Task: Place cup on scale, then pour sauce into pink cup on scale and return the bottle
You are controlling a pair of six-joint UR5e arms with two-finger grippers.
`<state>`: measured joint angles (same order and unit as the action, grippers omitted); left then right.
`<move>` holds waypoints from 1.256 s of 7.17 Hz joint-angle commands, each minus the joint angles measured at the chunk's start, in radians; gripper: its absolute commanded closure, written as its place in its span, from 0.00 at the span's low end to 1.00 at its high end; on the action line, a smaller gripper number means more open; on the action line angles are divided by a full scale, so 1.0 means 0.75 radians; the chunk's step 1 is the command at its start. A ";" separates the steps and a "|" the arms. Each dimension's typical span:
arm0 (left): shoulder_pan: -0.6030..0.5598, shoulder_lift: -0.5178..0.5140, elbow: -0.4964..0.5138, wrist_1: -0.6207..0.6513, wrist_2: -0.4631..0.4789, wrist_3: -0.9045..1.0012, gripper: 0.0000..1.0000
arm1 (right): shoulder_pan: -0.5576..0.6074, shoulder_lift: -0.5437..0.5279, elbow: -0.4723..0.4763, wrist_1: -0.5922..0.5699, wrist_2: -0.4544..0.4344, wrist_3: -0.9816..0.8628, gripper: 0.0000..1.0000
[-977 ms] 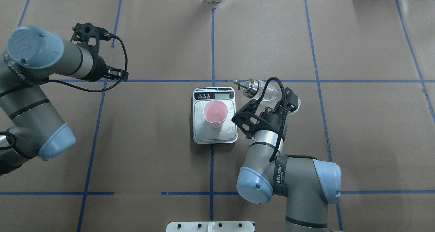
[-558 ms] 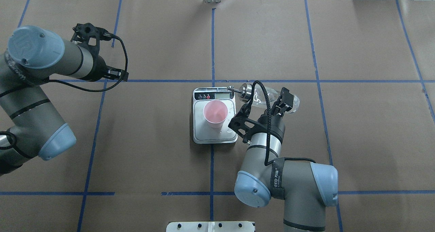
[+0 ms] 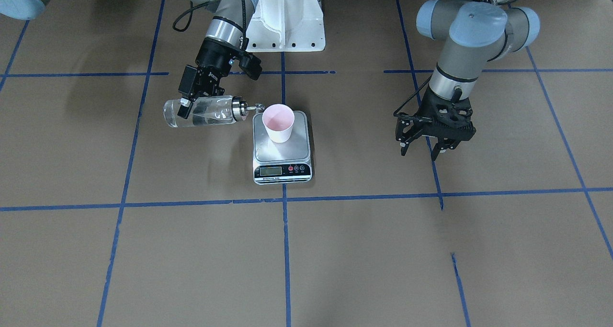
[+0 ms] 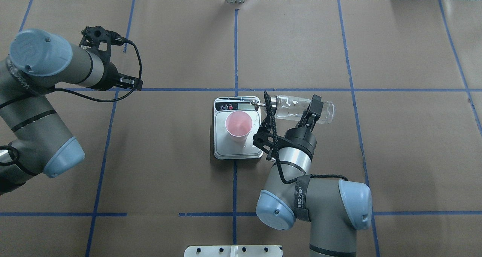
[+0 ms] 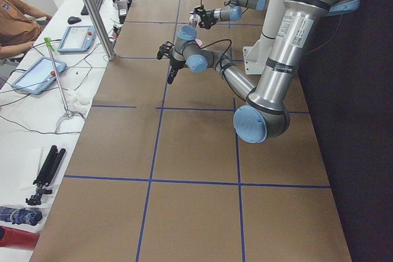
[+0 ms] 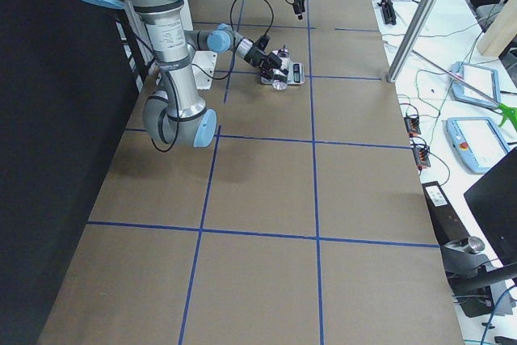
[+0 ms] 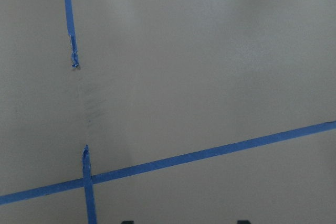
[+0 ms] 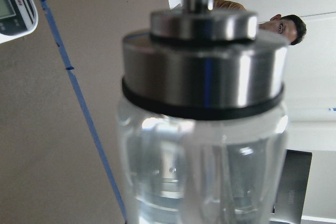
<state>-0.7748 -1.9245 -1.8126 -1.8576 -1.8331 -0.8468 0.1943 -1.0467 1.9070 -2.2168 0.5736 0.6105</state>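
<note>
The pale pink cup (image 4: 238,125) stands upright on the silver scale (image 4: 222,151), also seen in the front view (image 3: 278,121). My right gripper (image 3: 187,103) is shut on the clear glass bottle (image 4: 292,107), which lies about level above the table, to the right of the scale. Its silver spout (image 4: 256,104) reaches over the scale's back right corner, close to the cup's rim. I see no stream. The clear sauce shows in the bottle (image 3: 203,112). The right wrist view is filled by the metal cap (image 8: 205,66). My left gripper (image 3: 427,149) is open and empty, far to the left.
The scale's black strip with its display (image 3: 282,171) faces away from me. A white mount (image 3: 287,16) stands at my base. Blue tape lines cross the brown table (image 4: 339,155). A person's face (image 8: 286,24) shows behind the bottle.
My right gripper has tipped the bottle from a slant to level. The left arm has not moved.
</note>
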 commanded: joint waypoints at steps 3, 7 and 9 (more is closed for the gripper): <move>0.000 -0.001 0.007 0.000 0.000 0.000 0.27 | 0.001 0.007 0.000 -0.024 -0.006 -0.167 1.00; 0.000 -0.001 0.007 0.000 0.000 -0.004 0.27 | -0.008 0.007 0.000 -0.045 -0.049 -0.272 1.00; 0.002 -0.003 0.014 -0.002 0.000 -0.020 0.27 | -0.006 0.007 0.002 -0.049 -0.047 -0.272 1.00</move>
<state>-0.7737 -1.9262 -1.8039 -1.8586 -1.8331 -0.8571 0.1890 -1.0417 1.9077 -2.2511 0.5376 0.4089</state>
